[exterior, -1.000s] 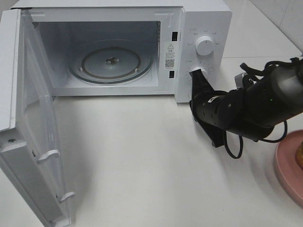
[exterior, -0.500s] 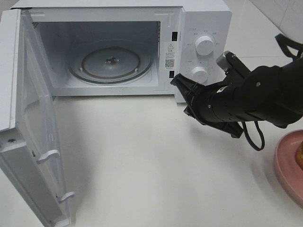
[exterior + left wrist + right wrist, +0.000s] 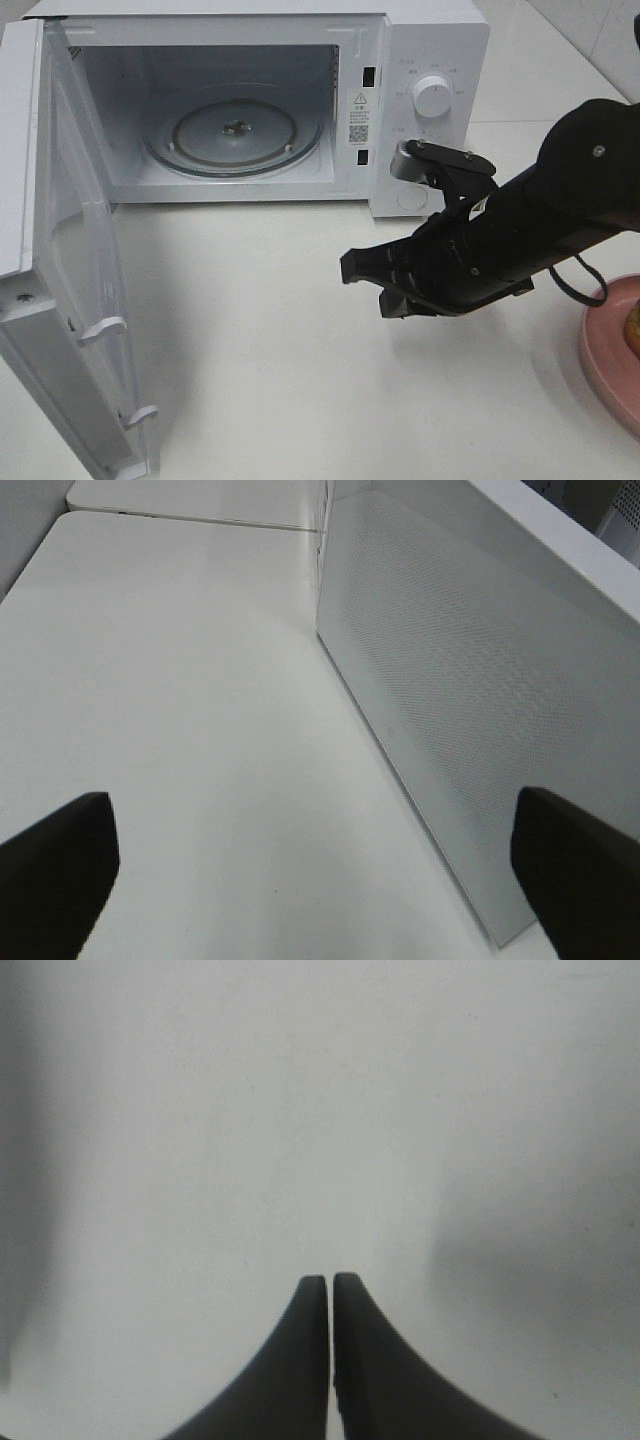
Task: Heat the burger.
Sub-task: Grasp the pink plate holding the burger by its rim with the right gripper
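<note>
Only a golden-brown sliver of the burger [image 3: 635, 333] shows at the right edge of the exterior high view, on a pink plate [image 3: 604, 352]. My right gripper [image 3: 351, 269] hovers over the white table in front of the microwave [image 3: 430, 50], left of the plate, pointing left. In the right wrist view the right gripper [image 3: 330, 1282] is shut with nothing between its fingers, and only bare tabletop lies below. My left gripper [image 3: 320, 870] stands wide open and empty beside the outer face of the microwave door [image 3: 450, 680]. It does not show in the exterior high view.
The microwave door [image 3: 60, 300] hangs fully open at the left, reaching to the table's front edge. The glass turntable [image 3: 235, 130] inside carries nothing. The upper knob [image 3: 432, 97] shows, and the lower knob [image 3: 412, 198] sits partly behind my right arm.
My right arm has swung away from the microwave's lower knob, down and to the left over the table. Its gripper stays shut. The door and plate have not moved.
</note>
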Tool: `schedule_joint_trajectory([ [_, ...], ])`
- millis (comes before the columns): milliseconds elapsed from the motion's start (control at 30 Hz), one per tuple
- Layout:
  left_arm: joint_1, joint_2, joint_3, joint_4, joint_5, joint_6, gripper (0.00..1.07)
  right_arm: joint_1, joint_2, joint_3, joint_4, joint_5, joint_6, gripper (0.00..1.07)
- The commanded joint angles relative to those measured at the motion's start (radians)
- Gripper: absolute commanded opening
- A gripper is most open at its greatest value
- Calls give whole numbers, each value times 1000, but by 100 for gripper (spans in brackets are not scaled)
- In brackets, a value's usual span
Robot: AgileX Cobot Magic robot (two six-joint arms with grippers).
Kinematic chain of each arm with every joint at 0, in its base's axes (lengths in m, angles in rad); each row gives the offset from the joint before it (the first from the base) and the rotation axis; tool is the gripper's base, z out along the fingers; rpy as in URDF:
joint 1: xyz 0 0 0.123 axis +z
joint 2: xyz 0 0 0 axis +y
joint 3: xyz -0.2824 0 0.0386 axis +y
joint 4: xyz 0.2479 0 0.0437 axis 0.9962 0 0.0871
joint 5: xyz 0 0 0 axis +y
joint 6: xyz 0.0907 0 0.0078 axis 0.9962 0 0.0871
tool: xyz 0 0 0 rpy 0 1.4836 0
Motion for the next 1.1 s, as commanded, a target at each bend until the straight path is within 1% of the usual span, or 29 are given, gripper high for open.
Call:
schedule_joint_trajectory([
  [33,1,-17,0,-10,1,-1,100,-6,-36,-1,-97,69,5,6],
  [67,1,-17,0,-10,1,-1,100,-6,-49,-6,-140,97,16,6],
  [100,1,-17,0,-10,1,-1,100,-6,-73,-14,-225,150,47,7],
  [133,1,-17,0,-10,1,-1,100,-6,-73,-14,-225,150,47,7],
  [167,1,-17,0,-10,1,-1,100,-30,-103,-23,-284,213,83,7],
  [200,1,-17,0,-10,1,-1,100,-48,-117,-24,-311,242,101,8],
  [233,1,-17,0,-10,1,-1,100,-48,-117,-24,-311,242,101,8],
  [300,1,-17,0,-10,1,-1,100,-100,-158,-25,-385,317,119,9],
  [333,1,-17,0,-10,1,-1,100,-100,-158,-25,-385,317,119,9],
  [367,1,-17,0,-10,1,-1,100,-129,-182,-25,-440,360,121,10],
  [400,1,-17,0,-10,1,-1,100,-129,-182,-25,-440,360,121,10],
  [433,1,-17,0,-10,1,-1,100,-162,-204,-25,-496,401,130,12],
  [467,1,-17,0,-10,1,-1,100,-179,-214,-25,-519,416,140,15],
  [500,1,-17,0,-10,1,-1,100,-179,-214,-25,-519,416,140,15],
  [533,1,-17,0,-10,1,-1,100,-208,-228,-25,-549,439,160,23],
  [567,1,-17,0,-10,1,-1,100,-219,-233,-25,-559,451,167,28],
  [600,1,-17,0,-10,1,-1,100,-219,-233,-25,-559,451,167,28],
  [633,1,-17,0,-10,1,-1,100,-241,-245,-25,-580,478,174,45],
  [667,1,-17,0,-10,1,-1,100,-247,-251,-25,-594,489,174,54],
  [700,1,-17,0,-10,1,-1,100,-247,-251,-25,-594,489,174,54],
  [733,1,-17,0,-10,1,-1,100,-253,-254,-25,-620,511,174,74],
  [767,1,-17,0,-10,1,-1,100,-253,-254,-25,-620,511,174,74],
  [800,1,-17,0,-10,1,-1,100,-263,-253,-25,-636,532,174,94],
  [833,1,-17,0,-10,1,-1,100,-266,-253,-25,-638,536,174,102],
  [933,1,-17,0,-10,1,-1,100,-275,-253,-25,-637,545,173,103],
  [1100,1,-17,0,-10,1,-1,100,-314,-253,-5,-636,556,171,100],
])
